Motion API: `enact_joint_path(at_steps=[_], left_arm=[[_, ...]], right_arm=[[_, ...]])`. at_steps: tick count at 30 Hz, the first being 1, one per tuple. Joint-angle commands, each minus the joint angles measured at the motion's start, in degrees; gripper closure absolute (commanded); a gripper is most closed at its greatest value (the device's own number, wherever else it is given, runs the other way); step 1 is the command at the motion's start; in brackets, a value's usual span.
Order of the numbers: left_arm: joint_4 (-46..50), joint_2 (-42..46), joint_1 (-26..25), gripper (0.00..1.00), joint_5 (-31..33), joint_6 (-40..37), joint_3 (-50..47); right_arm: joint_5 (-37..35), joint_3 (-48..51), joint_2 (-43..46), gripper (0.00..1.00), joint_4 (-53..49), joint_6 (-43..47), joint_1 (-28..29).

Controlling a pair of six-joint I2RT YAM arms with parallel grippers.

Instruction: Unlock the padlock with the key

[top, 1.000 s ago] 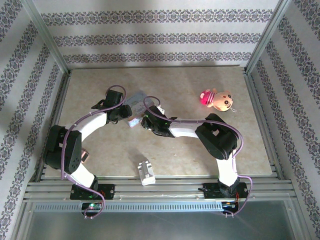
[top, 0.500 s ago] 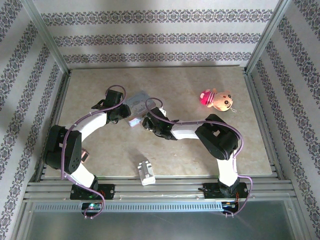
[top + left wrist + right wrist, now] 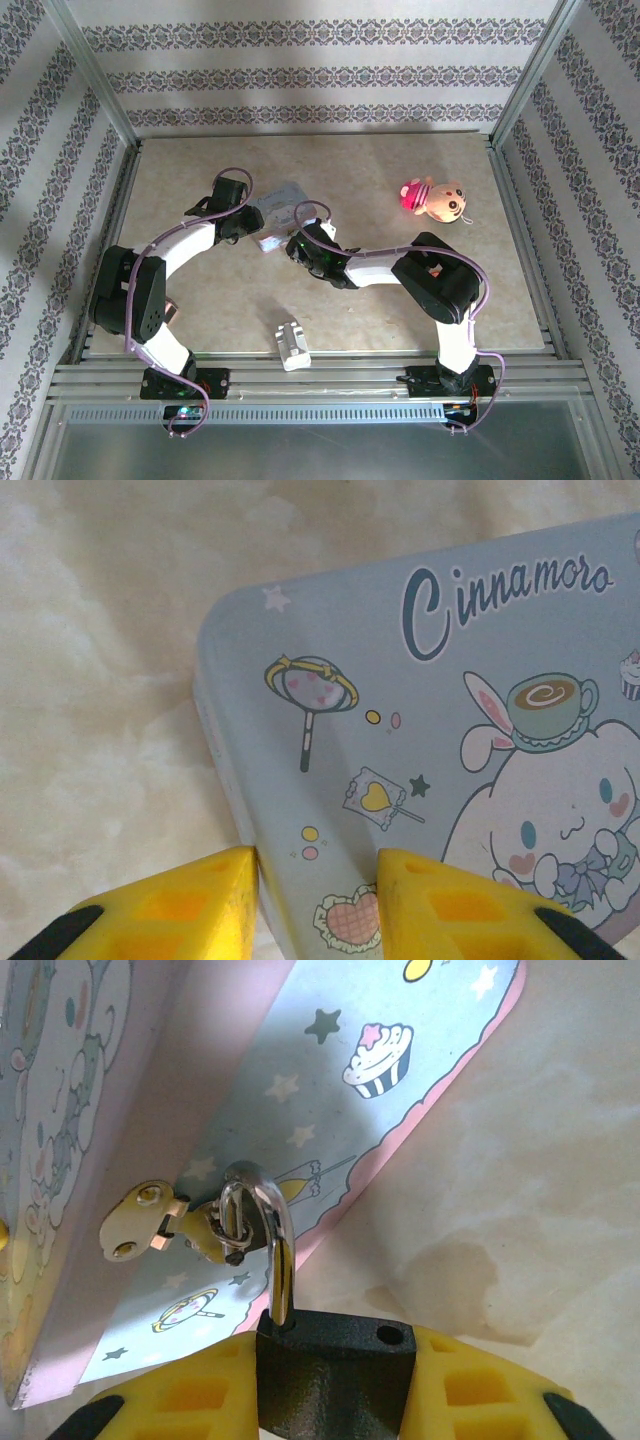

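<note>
The padlock, a dark body with a silver shackle, sits between the yellow fingers of my right gripper, which is shut on it. One shackle leg is out of the body and its hole shows empty. The shackle hooks through the brass hasp ring of the pale blue tin. My left gripper is closing over the tin's near edge, one finger against the side wall and one on the lid. From above, both grippers meet at the tin. The key is out of view.
A pink plush toy lies at the back right. A whitish ridged block rests near the front edge between the arm bases. Metal rails and patterned walls enclose the beige table.
My left gripper has narrowed onto the tin's edge. The right wrist has shifted slightly toward the front with the padlock in it.
</note>
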State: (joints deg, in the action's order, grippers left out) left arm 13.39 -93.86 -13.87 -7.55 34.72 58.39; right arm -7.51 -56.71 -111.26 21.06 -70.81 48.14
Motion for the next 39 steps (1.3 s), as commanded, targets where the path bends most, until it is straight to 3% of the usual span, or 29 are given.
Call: enact_joint_path(at_steps=[1,12,17,28,32,38,39], left_arm=[[3.3,-2.9,1.0,0.65,2.1,-0.4,-1.1],[3.6,-3.0,1.8,0.7,2.6,-0.6,-0.9],[3.3,-3.7,2.1,0.7,2.8,-0.5,-0.2],[3.8,-4.4,2.6,0.68,1.6,-0.4,1.8],[3.6,-0.5,2.6,0.53,-1.8,1.6,1.2],[4.1,7.7,2.0,0.0,-2.1,2.9,0.2],[4.4,8.4,1.7,0.01,-1.8,2.7,-0.1]], right_arm=[[-2.0,-0.5,-0.4,1.0,2.5,-1.2,-1.0],[-0.5,1.9,2.0,1.0,6.9,4.7,-2.1],[1.1,6.4,3.1,1.0,10.8,3.3,-3.3],[13.2,8.0,-0.5,1.0,25.8,6.8,-4.4],[13.9,9.9,0.1,1.0,26.8,8.9,-4.4],[15.9,10.6,0.0,1.0,27.0,9.9,-4.3],[16.1,10.5,-0.1,1.0,27.2,9.9,-4.2]])
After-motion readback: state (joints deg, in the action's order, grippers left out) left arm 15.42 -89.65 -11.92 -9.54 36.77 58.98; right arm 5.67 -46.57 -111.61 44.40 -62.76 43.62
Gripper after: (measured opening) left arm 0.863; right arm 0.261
